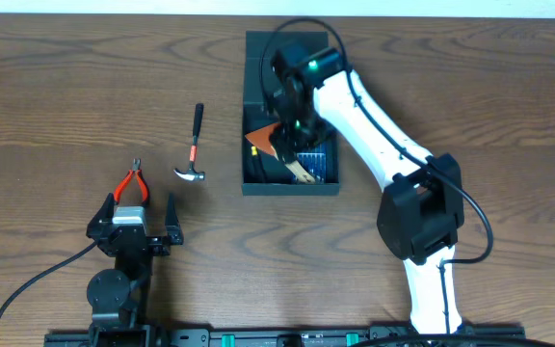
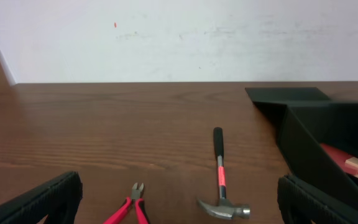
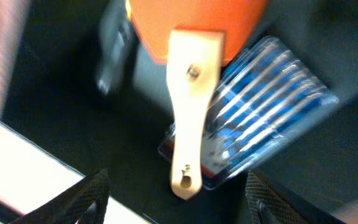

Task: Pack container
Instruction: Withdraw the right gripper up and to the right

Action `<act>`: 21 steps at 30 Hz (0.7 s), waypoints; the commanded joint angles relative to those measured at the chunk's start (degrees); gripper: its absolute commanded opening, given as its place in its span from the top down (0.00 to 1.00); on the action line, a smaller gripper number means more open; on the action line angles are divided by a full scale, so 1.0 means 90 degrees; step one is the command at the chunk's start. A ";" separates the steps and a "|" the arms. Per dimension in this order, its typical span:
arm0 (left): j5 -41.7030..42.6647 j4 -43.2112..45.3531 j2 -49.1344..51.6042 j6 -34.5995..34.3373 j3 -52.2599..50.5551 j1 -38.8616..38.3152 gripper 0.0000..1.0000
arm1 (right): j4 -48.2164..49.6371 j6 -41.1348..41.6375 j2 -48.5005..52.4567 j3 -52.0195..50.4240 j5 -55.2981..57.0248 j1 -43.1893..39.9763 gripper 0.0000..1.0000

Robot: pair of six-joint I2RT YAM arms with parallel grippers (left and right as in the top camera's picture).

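Container point(image 1: 290, 189), upper centre overhead: scraper point(image 3: 191, 124) and bit case point(image 3: 272, 106) stowed. Hammer point(image 1: 196, 145), pliers point(image 1: 131, 183) yet to be packed, on worktop point(image 1: 66, 116) at left. Right pincer point(image 3: 176, 210) spread, empty; left pincer point(image 1: 138, 214) wide, empty.

Dark teal-black container point(image 1: 258, 67); red-handled pliers point(image 1: 131, 183); blue bit case point(image 1: 320, 162).

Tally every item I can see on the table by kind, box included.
Hammer: 1
Pliers: 1
Container: 1
Orange tool with wooden handle: 1
Blue bit case: 1
Black-and-yellow tool: 1
Total: 6 clearly visible
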 commanded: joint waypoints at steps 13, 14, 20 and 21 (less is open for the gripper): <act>0.0087 -0.0097 -0.0039 0.0090 -0.0068 -0.0017 0.02 | -0.1719 0.2781 -0.0032 0.3776 0.1906 -0.2072 0.04; 0.0085 -0.0097 -0.0039 0.0090 -0.0068 -0.0017 0.01 | -0.1785 0.2829 -0.0032 0.3803 0.1897 -0.2227 0.03; 0.0087 -0.0097 -0.0039 0.0090 -0.0068 -0.0017 0.01 | -0.1938 0.2681 -0.0032 0.3803 0.1887 -0.2970 0.01; 0.0087 -0.0097 -0.0039 0.0090 -0.0068 -0.0017 0.01 | -0.1938 0.2671 -0.0032 0.3803 0.1889 -0.3016 0.01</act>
